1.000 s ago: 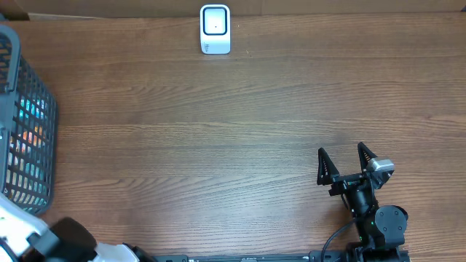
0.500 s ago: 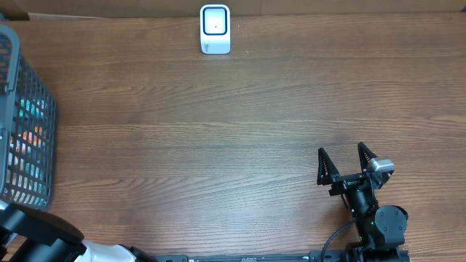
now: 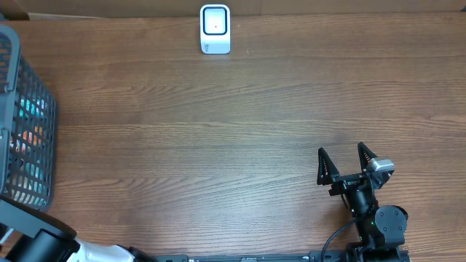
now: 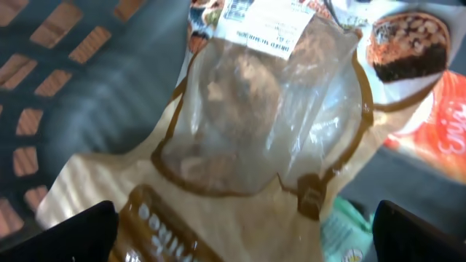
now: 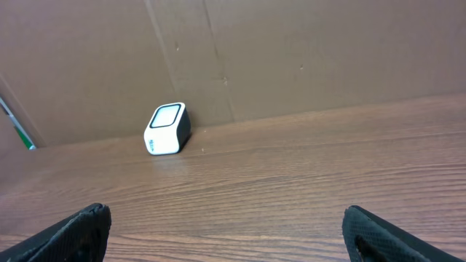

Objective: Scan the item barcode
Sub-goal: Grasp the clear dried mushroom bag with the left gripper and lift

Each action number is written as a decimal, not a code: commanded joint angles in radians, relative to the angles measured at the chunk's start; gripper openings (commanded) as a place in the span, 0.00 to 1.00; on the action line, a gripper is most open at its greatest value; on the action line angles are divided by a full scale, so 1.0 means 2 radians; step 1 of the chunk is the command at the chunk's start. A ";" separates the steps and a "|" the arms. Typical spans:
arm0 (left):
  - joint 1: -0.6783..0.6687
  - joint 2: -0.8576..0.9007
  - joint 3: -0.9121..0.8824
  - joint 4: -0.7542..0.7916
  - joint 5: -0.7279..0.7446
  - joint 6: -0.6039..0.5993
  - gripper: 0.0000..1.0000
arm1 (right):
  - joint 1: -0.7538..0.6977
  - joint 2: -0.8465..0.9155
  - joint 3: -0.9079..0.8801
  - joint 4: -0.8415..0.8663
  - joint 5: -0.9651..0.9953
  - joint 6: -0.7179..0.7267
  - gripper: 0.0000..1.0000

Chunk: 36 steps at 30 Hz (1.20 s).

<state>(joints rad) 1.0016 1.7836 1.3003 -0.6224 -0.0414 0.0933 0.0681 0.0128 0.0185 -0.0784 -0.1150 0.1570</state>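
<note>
Brown wood desk (image 3: 240, 131): mostly bare boards, a cardboard wall (image 5: 306, 51) standing along its far edge.
Scanner (image 3: 215, 29): small white box with a dark-framed window, upright at the far edge of the desk just in front of the wall, well apart from both arms.
Basket (image 3: 33, 124): dark mesh, at the left edge of the desk; teal and orange packets show through its side.
Mushroom bag (image 4: 247, 124): tan paper with a clear window showing dried mushrooms, lying inside the basket on top of other packets.
Label (image 4: 266, 25): white sticker with printed bars, on the bag's upper end, facing the left wrist camera.
Neighbours in basket: a cake packet (image 4: 408, 44) at upper right, a red packet (image 4: 437, 124) beside it, and a green packet (image 4: 349, 233) under the bag's lower edge.
Left pincer (image 4: 240, 218): released, spread wide over the bag, its dark fingers (image 4: 73, 233) in the bottom corners of the view; no grip on the bag.
Left arm (image 3: 36, 244): at the near-left corner by the basket.
Right pincer (image 3: 342, 164): released, empty, over the desk at near right, pointed toward the scanner.
</note>
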 commanded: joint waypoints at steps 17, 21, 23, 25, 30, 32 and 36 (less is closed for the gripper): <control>-0.001 0.108 0.004 0.040 -0.033 0.022 0.04 | 0.003 -0.003 -0.005 0.002 0.005 -0.001 1.00; -0.001 0.103 0.029 0.014 -0.033 0.016 0.04 | 0.003 -0.003 -0.005 0.002 0.005 0.000 1.00; -0.001 0.098 0.048 -0.003 -0.032 0.007 0.04 | 0.003 -0.003 -0.005 0.002 0.005 0.000 1.00; -0.003 0.092 0.074 -0.028 -0.031 -0.005 0.04 | 0.003 -0.003 -0.005 0.002 0.005 0.000 1.00; -0.017 0.061 0.163 -0.097 -0.004 -0.039 0.04 | 0.003 -0.003 -0.005 0.002 0.005 -0.001 1.00; -0.023 0.045 0.203 -0.118 0.024 -0.052 0.04 | 0.003 -0.003 -0.005 0.002 0.005 0.000 1.00; -0.035 0.008 0.279 -0.152 0.094 -0.090 0.04 | 0.003 -0.003 -0.005 0.002 0.005 0.000 1.00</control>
<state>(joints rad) 0.9588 1.9213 1.7290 -0.9035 -0.0116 0.0051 0.0681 0.0128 0.0185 -0.0788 -0.1154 0.1570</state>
